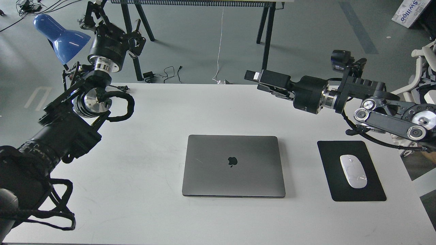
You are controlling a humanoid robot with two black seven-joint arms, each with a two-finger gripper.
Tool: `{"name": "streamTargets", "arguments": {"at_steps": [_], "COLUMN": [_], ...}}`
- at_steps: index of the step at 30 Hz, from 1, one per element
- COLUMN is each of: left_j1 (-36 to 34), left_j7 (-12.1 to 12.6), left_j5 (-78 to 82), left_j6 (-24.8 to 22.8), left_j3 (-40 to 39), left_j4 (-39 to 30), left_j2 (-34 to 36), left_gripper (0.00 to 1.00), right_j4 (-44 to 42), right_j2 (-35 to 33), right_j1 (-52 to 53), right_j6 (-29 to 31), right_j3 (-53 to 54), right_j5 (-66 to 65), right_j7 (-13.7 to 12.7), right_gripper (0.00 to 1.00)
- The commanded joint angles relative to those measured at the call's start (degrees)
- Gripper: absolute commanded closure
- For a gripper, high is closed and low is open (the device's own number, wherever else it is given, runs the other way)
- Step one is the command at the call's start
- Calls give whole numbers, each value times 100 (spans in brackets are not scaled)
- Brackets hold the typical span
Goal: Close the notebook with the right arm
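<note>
Lying shut near the table's [143,143] middle: slim space-grey metal notebook [233,166].
Your right arm's gripper [252,76], finger state unclear, hangs beyond the notebook's far-right corner, nearer than the left.

I count one notebook [233,166] on the tabletop [143,170], lid down. Right of the notebook lies one black mouse pad [328,163], and on that pad one white mouse [353,170]. Two of my arms reach in: my left arm [68,129] left of the notebook, my right arm [340,95] beyond its right. One blue lamp [61,35] stands far left of the notebook
</note>
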Motion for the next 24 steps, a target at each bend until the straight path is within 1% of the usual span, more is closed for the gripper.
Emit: {"name": "streamTargets", "arguments": {"at_steps": [1,5,8,14,19,24], "left_j1": [0,9,0,0,0,9], "left_j7": [0,0,0,0,0,0], "left_j5": [0,0,0,0,0,0], "left_j6": [0,0,0,8,8,0], "left_j3": [0,0,0,0,0,0], "left_j4": [1,1,1,1,1,1], "left_j2": [0,-9,-9,-9,-9,-9], "left_gripper": [0,0,0,0,0,0], "right_j4": [-777,-1691,-2000,-1992,-1922,-1755], "right_j2": [509,1089,1318,1398,1389,1389], "right_j1": [-287,-358,-358,-367,-393,-542], "right_j6": [-337,-723,-856,-1058,-1058,-1040], "right_j3": [666,1097,1300,1686,1784,1897], "right_j5": [341,1034,1650,2625,3654,3928], "right_j7": [-1,-1,-1,-1,-1,-1], "right_gripper": [1,1,1,1,1,1]}}
